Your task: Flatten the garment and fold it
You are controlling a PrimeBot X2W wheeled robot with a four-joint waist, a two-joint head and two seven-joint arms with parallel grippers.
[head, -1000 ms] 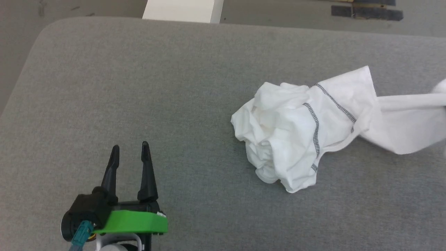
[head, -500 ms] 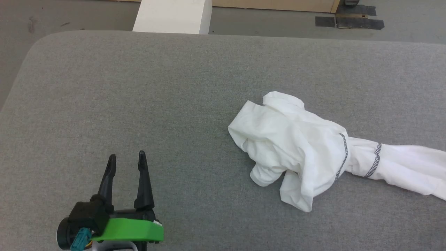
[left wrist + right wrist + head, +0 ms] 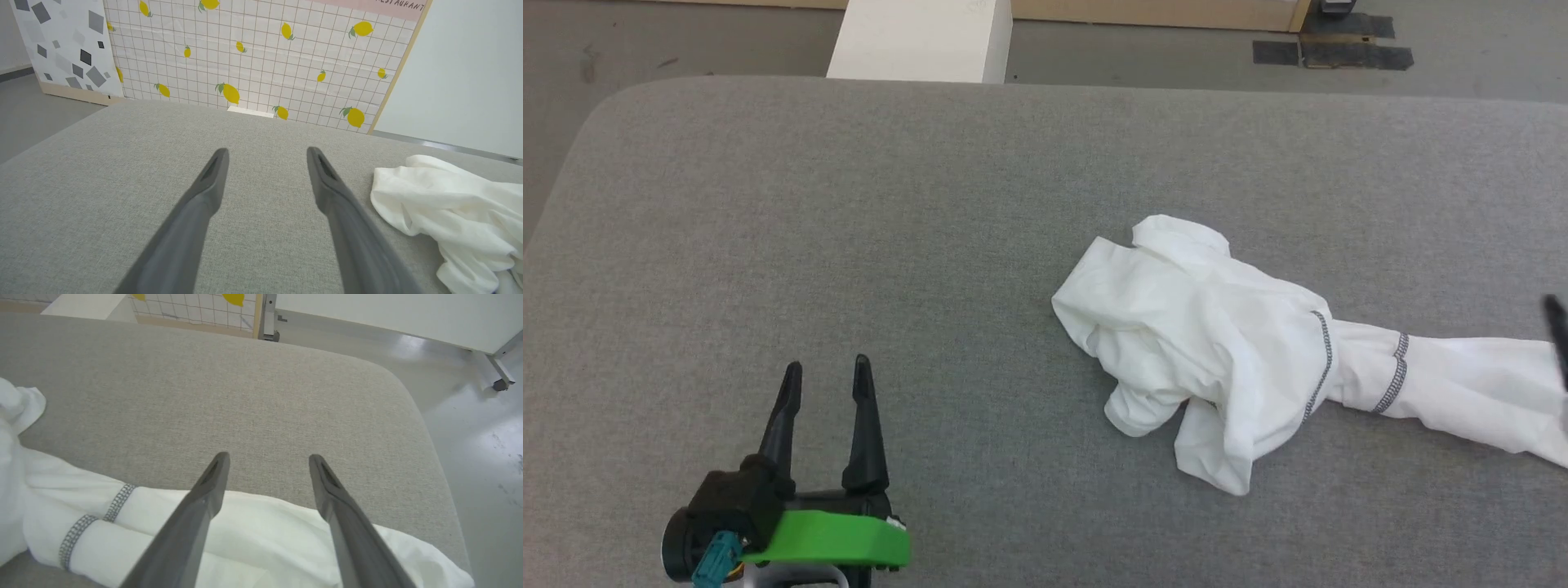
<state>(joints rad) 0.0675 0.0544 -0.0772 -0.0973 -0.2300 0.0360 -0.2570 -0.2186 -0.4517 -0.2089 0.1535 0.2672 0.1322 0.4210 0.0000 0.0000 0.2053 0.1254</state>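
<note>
We see the shirt (image 3: pixel 1217 351) lying crumpled on the grey worktop (image 3: pixel 849 204), right of centre, with one twisted end running to the right edge. The left pincer (image 3: pixel 827 362) is wide and empty at lower left, well apart from the shirt. The right wrist view gives us the right pincer (image 3: pixel 268 456), wide, gripping nothing, over that stretched end and its zigzag stitching (image 3: pixel 73 537). The left wrist view gives a lemon-print panel (image 3: pixel 253 53) with "RESTAURANT" along its top. The head view adds a white box (image 3: pixel 923 39) beyond the worktop.

Garment (image 3: pixel 1217 343) is looking like soft matt cloth, creased; table (image 3: pixel 849 204) is showing rough grey woven fabric; left gripper (image 3: pixel 827 365) is looking matt dark plastic.
</note>
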